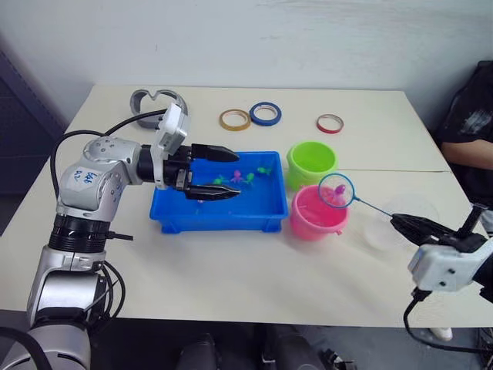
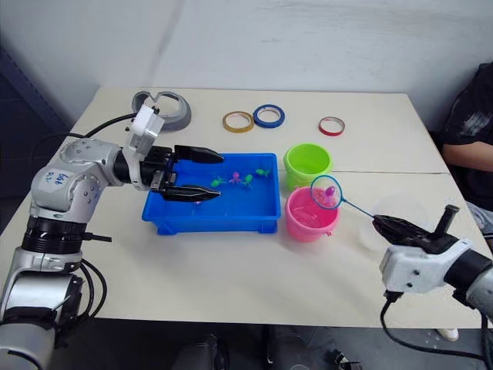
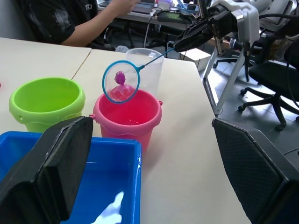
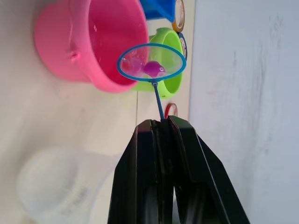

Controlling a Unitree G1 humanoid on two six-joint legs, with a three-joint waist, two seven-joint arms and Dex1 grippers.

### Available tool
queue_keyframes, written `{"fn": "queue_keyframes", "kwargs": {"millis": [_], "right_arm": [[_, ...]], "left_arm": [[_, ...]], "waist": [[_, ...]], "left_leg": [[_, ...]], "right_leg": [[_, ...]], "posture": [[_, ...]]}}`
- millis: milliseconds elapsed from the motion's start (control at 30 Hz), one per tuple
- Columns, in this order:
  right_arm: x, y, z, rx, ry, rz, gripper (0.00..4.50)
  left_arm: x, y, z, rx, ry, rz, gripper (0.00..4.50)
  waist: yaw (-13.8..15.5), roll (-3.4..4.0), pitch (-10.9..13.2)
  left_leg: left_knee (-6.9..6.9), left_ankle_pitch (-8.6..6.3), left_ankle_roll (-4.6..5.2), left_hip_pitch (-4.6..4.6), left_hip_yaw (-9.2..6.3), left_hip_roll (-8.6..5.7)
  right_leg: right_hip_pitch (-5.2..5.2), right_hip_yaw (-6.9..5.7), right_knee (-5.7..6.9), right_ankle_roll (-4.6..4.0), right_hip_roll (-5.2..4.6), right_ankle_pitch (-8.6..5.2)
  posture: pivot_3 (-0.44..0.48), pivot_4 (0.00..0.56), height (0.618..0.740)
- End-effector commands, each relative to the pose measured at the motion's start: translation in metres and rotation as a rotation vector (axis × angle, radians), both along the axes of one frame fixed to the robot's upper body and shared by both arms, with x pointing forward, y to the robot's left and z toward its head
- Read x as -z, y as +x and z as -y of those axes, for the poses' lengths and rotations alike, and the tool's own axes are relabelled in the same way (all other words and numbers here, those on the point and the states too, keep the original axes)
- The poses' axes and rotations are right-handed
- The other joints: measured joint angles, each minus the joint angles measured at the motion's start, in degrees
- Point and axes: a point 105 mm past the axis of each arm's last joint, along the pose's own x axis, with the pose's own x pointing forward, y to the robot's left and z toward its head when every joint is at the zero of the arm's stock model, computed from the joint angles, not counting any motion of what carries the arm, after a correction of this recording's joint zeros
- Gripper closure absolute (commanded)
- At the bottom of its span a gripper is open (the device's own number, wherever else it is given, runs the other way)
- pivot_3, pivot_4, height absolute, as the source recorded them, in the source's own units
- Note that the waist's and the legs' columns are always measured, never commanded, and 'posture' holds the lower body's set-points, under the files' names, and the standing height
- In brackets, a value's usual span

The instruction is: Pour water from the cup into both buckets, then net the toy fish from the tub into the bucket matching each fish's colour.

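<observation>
1. Head views: the right gripper point(image 1: 406, 224), near the table's point(image 1: 231, 270) right edge, is clamped on the slim handle of the net point(image 1: 337, 190). Its blue hoop hangs over the pink bucket point(image 1: 316, 214) with a pink fish point(image 2: 329, 191) in the mesh. The green bucket point(image 1: 312, 161) stands just behind the pink one. The blue tub point(image 1: 217, 215) sits mid-table, beside both buckets, with several small fish point(image 1: 248, 177) left in it. The left gripper point(image 1: 213, 173) hovers over the tub, jaws spread, holding nothing. The clear cup point(image 1: 389, 227) rests near the right edge. Three tape rings point(image 1: 265, 114) lie toward the back edge.

2. Left wrist view: the hoop sits at the pink bucket's rim, with the fish point(image 3: 120, 77) riding high in the mesh.

3. Right wrist view: the fingers point(image 4: 140, 177) pinch the handle at its very end.

4. Risks, as I judge them: tipping the net too near the rim could drop the fish on the table. The end-of-handle grip could let the hoop swing or twist. The fish could cling to the mesh.

5. Writing: blue handwritten marks on the left arm's wrist housing point(image 1: 86, 178), too small to read.
</observation>
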Motion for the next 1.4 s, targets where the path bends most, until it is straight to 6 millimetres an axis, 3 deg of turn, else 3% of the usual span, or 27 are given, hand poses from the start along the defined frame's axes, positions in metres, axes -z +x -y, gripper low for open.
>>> {"fn": "queue_keyframes", "kwargs": {"millis": [33,167,333,533,667,767,933,1200,1400], "right_arm": [[-0.010,0.000,-0.005,-0.086,-0.131,0.132,4.50],[-0.012,0.000,-0.002,-0.132,-0.197,0.197,4.50],[-0.013,0.004,0.006,-0.079,-0.086,0.176,4.50],[-0.044,0.023,-0.010,-0.010,0.552,-0.035,4.50],[-0.056,0.041,-0.023,0.003,0.803,-0.243,4.50],[-0.050,0.050,-0.048,-0.018,0.963,-0.519,4.50],[-0.037,0.078,-0.086,-0.034,1.019,-0.748,4.50],[-0.002,0.115,-0.138,0.014,1.045,-0.998,4.50],[0.020,0.135,-0.159,0.066,1.072,-1.059,4.50]], "left_arm": [[-0.011,-0.003,0.000,0.009,-0.005,0.050,0.03],[-0.011,-0.003,-0.003,-0.008,-0.008,0.051,0.03],[-0.010,-0.002,-0.005,-0.016,-0.005,0.050,0.03],[0.000,0.006,-0.031,-0.132,0.034,0.033,0.03],[0.002,0.006,-0.053,-0.226,0.041,0.017,0.03],[0.008,0.001,-0.076,-0.306,0.048,-0.016,0.03],[0.019,-0.009,-0.103,-0.439,0.092,-0.021,0.03],[0.020,-0.034,-0.119,-0.561,0.107,-0.013,0.03],[0.016,-0.038,-0.122,-0.613,0.102,0.007,0.03]], "waist": [[-0.04,0.00,0.00],[-0.02,0.00,0.00],[-0.04,0.00,0.00],[-1.01,0.01,0.00],[-1.48,0.00,0.00],[-1.60,0.00,0.00],[-1.56,0.00,0.01],[-1.38,-0.01,0.00],[-1.48,0.00,0.00]], "left_leg": [[0.00,0.00,0.00,0.01,0.01,0.01],[0.00,0.00,0.00,0.06,0.09,0.01],[0.00,0.00,0.00,0.07,0.13,0.01],[0.00,0.02,-0.03,0.25,0.28,0.05],[0.02,0.02,-0.04,0.43,0.33,0.05],[-0.01,0.03,-0.05,0.52,0.31,0.07],[-0.04,0.02,-0.03,0.48,0.26,0.08],[0.12,-0.05,0.09,-0.03,-0.05,0.08],[0.17,-0.07,0.12,-0.06,-0.12,0.06]], "right_leg": [[0.00,0.01,0.01,0.00,0.01,0.00],[0.00,0.09,0.05,0.00,0.01,0.00],[0.00,0.12,0.07,0.00,0.01,0.00],[0.01,0.24,0.28,0.00,0.03,0.00],[0.07,0.33,0.44,-0.01,0.02,0.00],[0.09,0.36,0.47,-0.01,0.03,0.00],[0.08,0.34,0.39,-0.03,0.01,-0.01],[-0.15,0.02,0.14,-0.03,-0.10,-0.01],[-0.14,-0.05,0.15,-0.03,-0.11,-0.01]], "posture": [[0.000,0.150,0.740],[0.000,0.150,0.740],[0.000,0.150,0.740],[0.000,0.150,0.740],[0.000,0.150,0.740],[0.000,0.150,0.740],[0.000,0.150,0.740],[0.000,0.150,0.740],[0.000,0.150,0.740]]}}
